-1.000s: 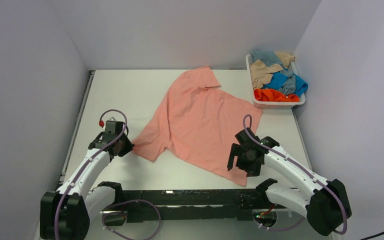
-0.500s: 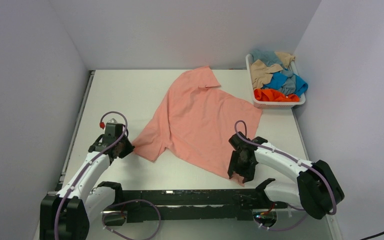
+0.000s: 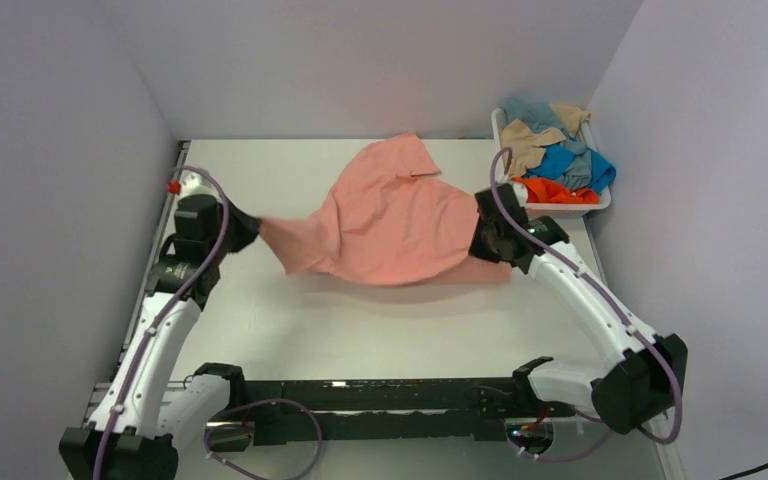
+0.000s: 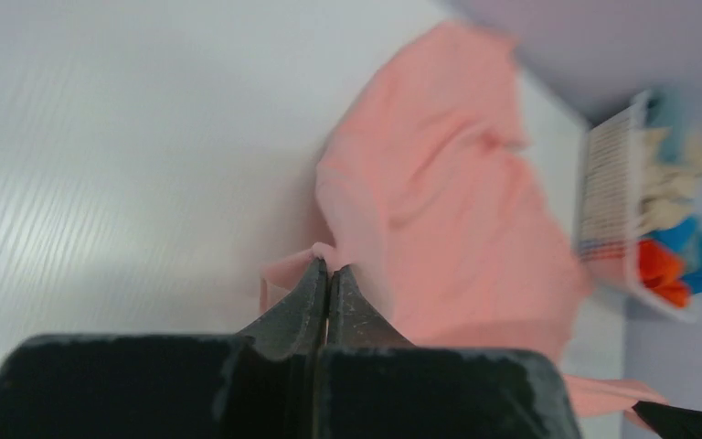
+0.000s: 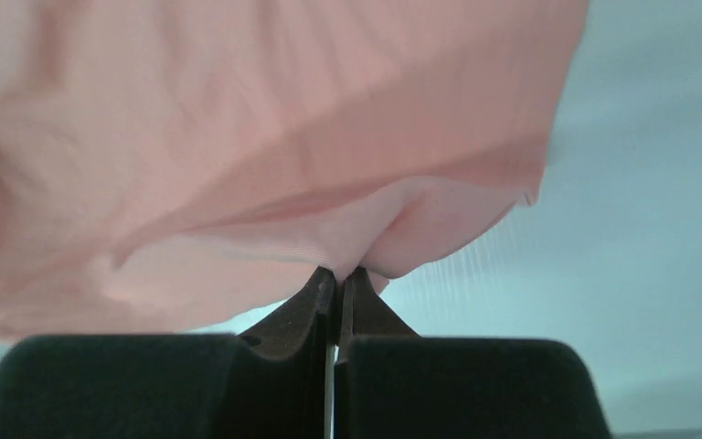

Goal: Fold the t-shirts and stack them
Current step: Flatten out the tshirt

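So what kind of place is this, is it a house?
Probably a robot lab booth, not a house: plain walls box in a white table, and a left arm and right arm bolted at its edge both hold a pink t-shirt.

Mid-frame, the salmon-pink t-shirt [image 3: 390, 215] was plain. Upper right, the white basket [image 3: 558, 209] w/ grid-pattern wall held an orange shirt [image 3: 550, 190], bright blue shirt [image 3: 562, 160], tan shirt [image 3: 522, 143] & grey-blue shirt [image 3: 532, 110], all plain. The table [image 3: 360, 320] was off-white. The left arm [image 3: 155, 330] & right arm [image 3: 585, 295] were white w/ black joints, purple cables [image 3: 265, 402], red cap [image 3: 173, 185] upper left. The left gripper [image 4: 327, 279] & right gripper [image 5: 338, 283] were black.
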{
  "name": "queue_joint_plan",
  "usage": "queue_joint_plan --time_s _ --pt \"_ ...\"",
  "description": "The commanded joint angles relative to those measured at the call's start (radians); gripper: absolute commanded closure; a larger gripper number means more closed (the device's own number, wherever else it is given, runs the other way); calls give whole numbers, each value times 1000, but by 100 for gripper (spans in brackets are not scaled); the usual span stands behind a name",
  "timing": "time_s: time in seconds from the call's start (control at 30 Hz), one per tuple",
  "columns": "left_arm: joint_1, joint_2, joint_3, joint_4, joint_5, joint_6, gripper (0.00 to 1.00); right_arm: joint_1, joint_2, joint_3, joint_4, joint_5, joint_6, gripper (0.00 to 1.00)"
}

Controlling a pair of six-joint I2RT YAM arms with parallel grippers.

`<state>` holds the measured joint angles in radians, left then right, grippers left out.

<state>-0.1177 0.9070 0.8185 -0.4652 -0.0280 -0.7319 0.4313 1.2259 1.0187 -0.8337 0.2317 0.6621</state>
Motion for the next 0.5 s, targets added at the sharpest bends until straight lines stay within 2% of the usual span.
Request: queue_joint_plan --time_s 0.0,0.1,0.27,0.47 --pt "-2 -62 228 140 -50 58 100 -5 -102 218 81 110 -187 100" --pt "-2 -70 383 154 -49 81 100 -3 -152 332 141 93 -265 100" --pt "-2 -88 634 120 -111 136 100 -4 -205 590 139 81 -380 100" --pt "-2 -111 906 76 -106 220 100 -3 -256 815 137 -69 -435 100"
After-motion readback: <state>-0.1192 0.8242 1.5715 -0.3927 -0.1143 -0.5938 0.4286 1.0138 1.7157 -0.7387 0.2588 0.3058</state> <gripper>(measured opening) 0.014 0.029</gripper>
